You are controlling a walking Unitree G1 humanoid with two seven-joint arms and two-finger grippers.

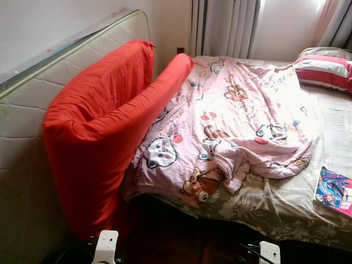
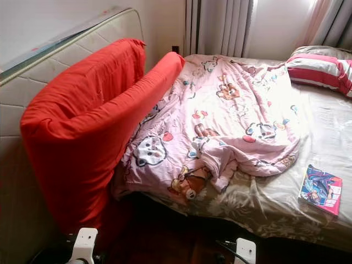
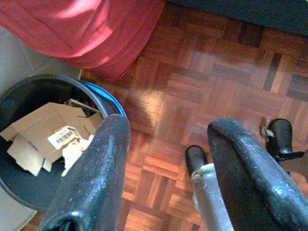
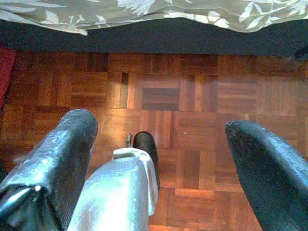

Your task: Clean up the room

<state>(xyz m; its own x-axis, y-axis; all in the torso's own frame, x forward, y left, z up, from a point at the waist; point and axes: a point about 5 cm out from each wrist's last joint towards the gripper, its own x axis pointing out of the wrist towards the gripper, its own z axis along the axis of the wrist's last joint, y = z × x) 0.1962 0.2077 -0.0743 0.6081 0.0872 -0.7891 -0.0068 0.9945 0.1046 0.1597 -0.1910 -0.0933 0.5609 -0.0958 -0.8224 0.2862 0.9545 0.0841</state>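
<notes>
A bed [image 1: 286, 214] with a floral sheet fills the right of the head views. A crumpled pink cartoon quilt [image 1: 231, 121] lies across it, spilling over the near edge. A colourful book [image 1: 334, 191] rests on the sheet near the right edge. A striped pink pillow [image 1: 324, 69] sits at the far right. My left gripper [image 3: 163, 183] hangs open over the parquet floor beside a dark bin [image 3: 29, 101] holding cardboard scraps. My right gripper [image 4: 163, 163] hangs open above the floor in front of the bed's overhanging sheet [image 4: 144, 14].
A red-covered mattress [image 1: 104, 132] leans against a bare quilted mattress [image 1: 22, 126] along the left wall. Curtains [image 1: 225, 27] hang behind the bed. Parquet floor [image 3: 216, 72] lies between me and the bed. My own feet [image 4: 147, 144] show below the grippers.
</notes>
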